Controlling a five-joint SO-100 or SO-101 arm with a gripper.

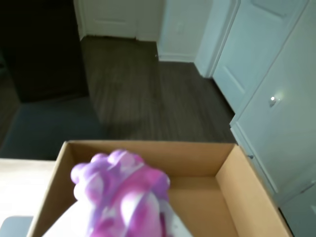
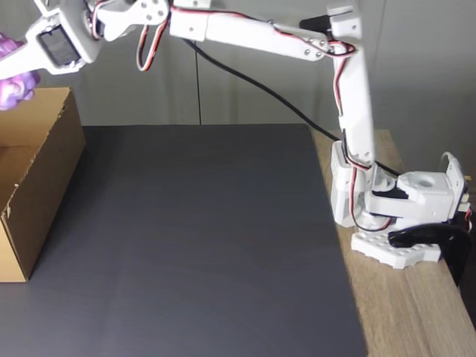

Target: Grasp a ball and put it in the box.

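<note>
My pincer point(image 2: 9, 71) pinches the ball point(image 1: 121, 195) above the box point(image 1: 224, 173); next I should spread it to drop the ball.

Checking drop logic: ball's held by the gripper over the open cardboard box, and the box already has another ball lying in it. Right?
Not quite. The wrist view shows the cardboard box with a bare floor, no second ball inside. The rest holds: the gripper holds the knobbly pink-purple ball above the open box, as the fixed view shows too.
</note>
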